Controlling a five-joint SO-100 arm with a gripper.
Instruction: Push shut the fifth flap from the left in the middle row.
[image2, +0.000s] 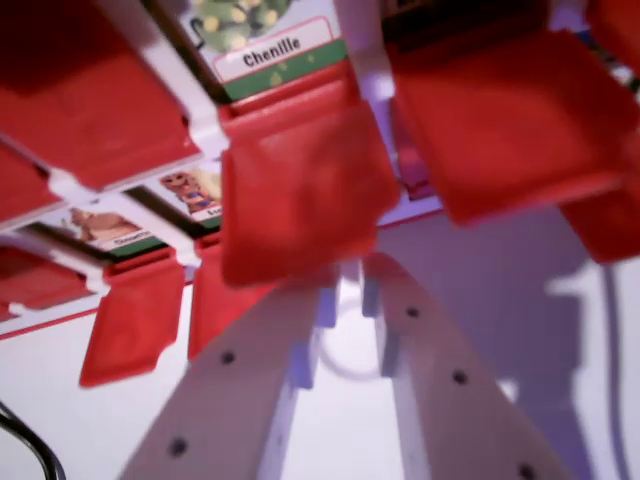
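The hinged plastic flaps (300, 190) are bright red throughout. The board's frame (205, 125) between them is white. One uncovered picture card (265, 50) carries a white label strip with black lettering, a green band beneath it and yellow-green blobs above. Two smaller cards (190, 190) show brown figures. The two-pronged tool (350, 290) is pale white with dark screw dots. The tabletop (470, 260) is white, tinted lilac.

A plain white tabletop (80, 390) fills the lower part of the wrist view, smooth and bare where it shows. The light is cool, with a faint violet cast on the wrist view's right, where soft grey shadows (560, 330) lie across the surface. A thin dark cable (30, 445) curls in at the bottom left corner. No wall, floor or window shows.
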